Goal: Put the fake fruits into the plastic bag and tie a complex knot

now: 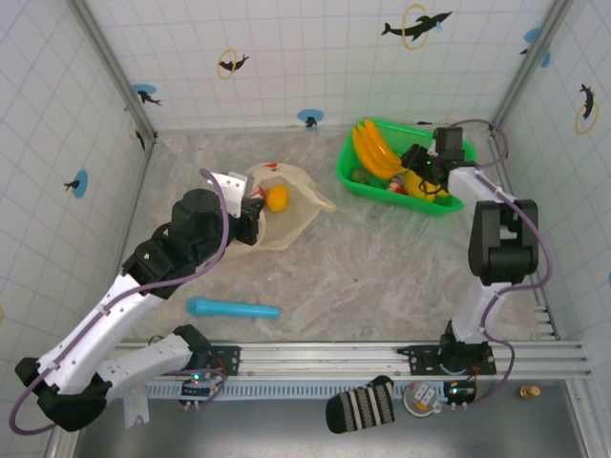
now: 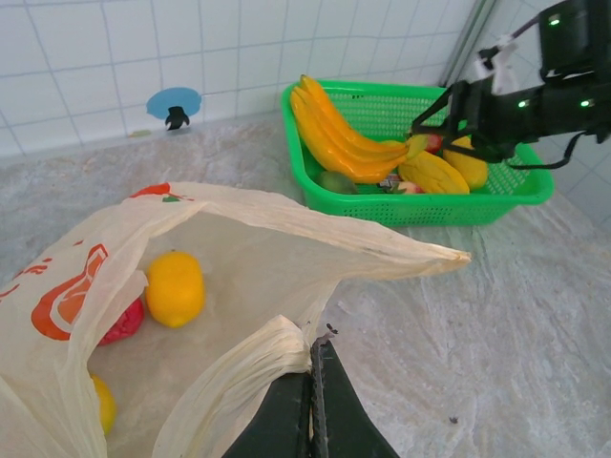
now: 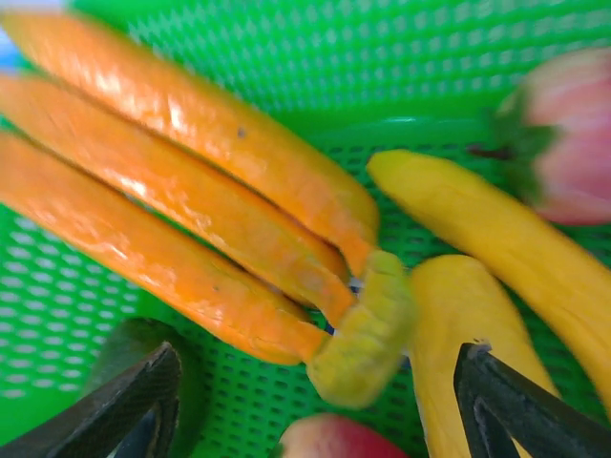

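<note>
Two grippers, my left gripper (image 2: 313, 396) clamped on bunched rim of thin cream plastic bag (image 2: 286, 224), glossy yellow round fruit (image 2: 175, 288) inside, my right gripper (image 3: 315, 386) spread over orange-yellow plastic banana bunch (image 3: 191, 205) in green mesh basket (image 3: 430, 48)

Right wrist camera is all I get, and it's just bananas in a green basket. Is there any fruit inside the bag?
Observer: Yes, a yellow round fruit lies inside the plastic bag.
Operator: Only that one?
Observer: No, a red fruit sits right beside it.
Operator: Who's holding the bag open?
Observer: The left gripper, shut on the bag's rolled edge.
</note>
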Available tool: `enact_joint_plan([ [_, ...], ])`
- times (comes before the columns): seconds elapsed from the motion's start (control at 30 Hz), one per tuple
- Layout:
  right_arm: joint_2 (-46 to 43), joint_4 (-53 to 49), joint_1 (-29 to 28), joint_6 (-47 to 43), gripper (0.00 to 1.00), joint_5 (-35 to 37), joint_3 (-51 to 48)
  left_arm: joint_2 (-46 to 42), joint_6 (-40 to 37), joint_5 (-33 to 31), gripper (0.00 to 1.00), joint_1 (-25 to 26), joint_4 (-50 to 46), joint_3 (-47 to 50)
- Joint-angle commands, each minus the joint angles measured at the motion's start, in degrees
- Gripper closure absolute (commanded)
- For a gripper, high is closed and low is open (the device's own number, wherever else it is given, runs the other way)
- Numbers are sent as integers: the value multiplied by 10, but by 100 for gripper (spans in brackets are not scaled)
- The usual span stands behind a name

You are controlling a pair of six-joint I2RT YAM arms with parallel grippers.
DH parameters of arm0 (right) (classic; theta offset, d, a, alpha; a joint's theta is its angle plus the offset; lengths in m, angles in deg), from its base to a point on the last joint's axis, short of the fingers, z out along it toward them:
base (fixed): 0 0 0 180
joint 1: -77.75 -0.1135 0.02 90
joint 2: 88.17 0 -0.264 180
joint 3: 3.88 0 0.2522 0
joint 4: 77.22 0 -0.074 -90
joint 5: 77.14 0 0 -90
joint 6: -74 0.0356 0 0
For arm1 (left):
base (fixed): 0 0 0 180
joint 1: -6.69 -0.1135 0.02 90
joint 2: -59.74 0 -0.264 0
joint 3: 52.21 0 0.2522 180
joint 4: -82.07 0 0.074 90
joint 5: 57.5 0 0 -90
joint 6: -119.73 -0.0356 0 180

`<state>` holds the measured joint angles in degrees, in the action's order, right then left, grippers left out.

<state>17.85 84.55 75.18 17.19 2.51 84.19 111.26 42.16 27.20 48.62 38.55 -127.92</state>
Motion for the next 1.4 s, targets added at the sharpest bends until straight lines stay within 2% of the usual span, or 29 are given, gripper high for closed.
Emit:
enact_joint_plan([
  [0.0, -13, 59, 15, 135, 28, -49, -28, -4, -2, 7, 100, -4, 13, -8],
  [0.17, 26, 20, 10, 139, 28, -57, 7, -16, 3, 8, 100, -4, 7, -12],
  [0.4, 79, 14, -1, 153, 31, -66, 36, -27, 8, 0, 100, -4, -1, -11],
  [0.6, 122, 9, 2, 133, 45, -61, 76, -22, 7, -2, 100, -4, -1, -11],
  [0.67, 138, -13, 5, 111, 58, -52, 102, -22, 7, -1, 100, -4, 0, -10],
  [0.8, 151, -43, 8, 79, 71, -34, 130, -19, 5, -2, 100, -4, 0, -7],
  [0.97, 132, -78, -5, 34, 89, -7, 149, -16, 4, 3, 100, -4, 2, -9],
  [1.07, 99, -92, -13, 15, 94, 25, 151, -15, 4, 5, 100, -4, 2, -11],
  [1.37, -25, -107, -26, -15, 100, 72, 148, -26, 10, 6, 100, -4, 2, -1],
])
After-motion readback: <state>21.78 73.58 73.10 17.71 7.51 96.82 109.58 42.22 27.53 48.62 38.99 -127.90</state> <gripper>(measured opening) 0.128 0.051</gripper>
